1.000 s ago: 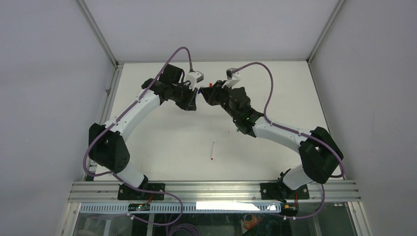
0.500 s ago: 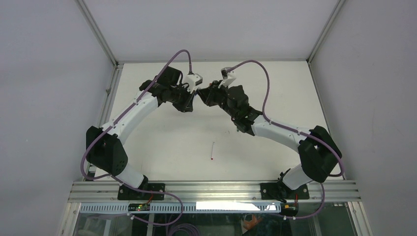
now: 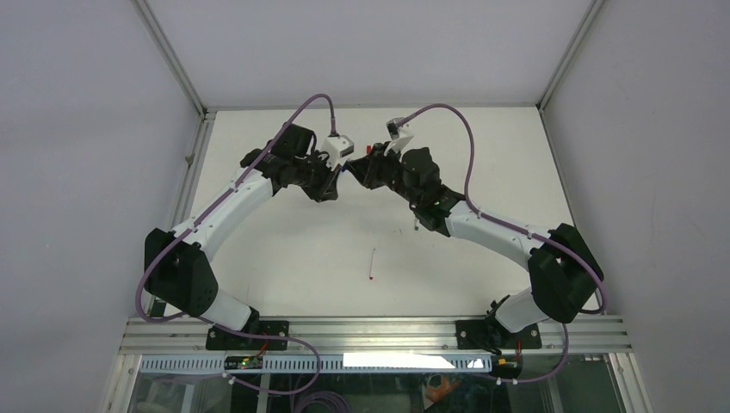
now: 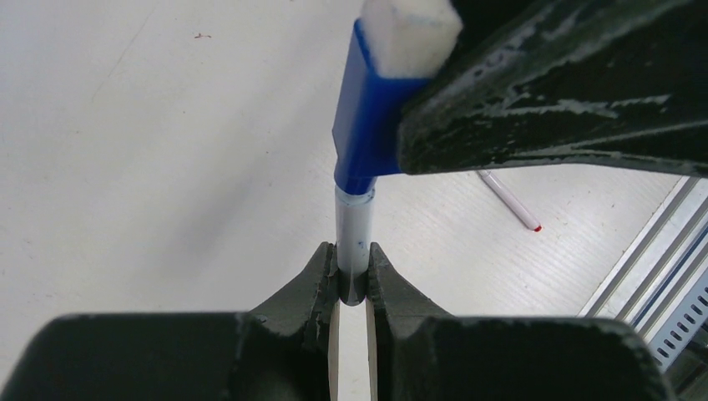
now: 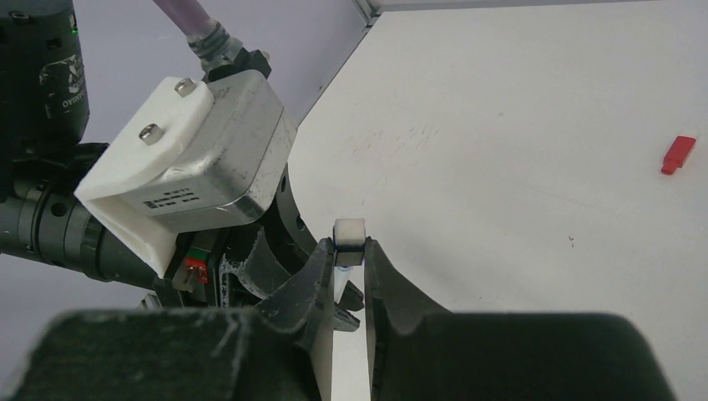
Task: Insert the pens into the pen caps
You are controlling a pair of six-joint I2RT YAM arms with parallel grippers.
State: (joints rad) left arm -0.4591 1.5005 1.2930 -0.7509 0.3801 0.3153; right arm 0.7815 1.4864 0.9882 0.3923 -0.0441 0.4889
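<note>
Two loose pens are seen on the worktop (image 3: 284, 258) from above. Left wrist — held pen (image 4: 351, 219) clamped by the left end effector (image 4: 351, 261), tip entered in the blue cap (image 4: 366, 125). Right wrist — that cap clamped by the right end effector (image 5: 349, 255).

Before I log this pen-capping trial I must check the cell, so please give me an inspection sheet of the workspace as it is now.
Surface: white table, faint scuff marks.
Job's things: one pen, its end inside the blue cap; a red-tipped pen, another pen and a red cap lie loose.
Clutter: nothing seen.
Grippers: left gripper shut on the pen; right gripper shut on the blue cap.
Cables: purple cables loop high over the table.
Surroundings: grey walls; metal rail at near edge.
</note>
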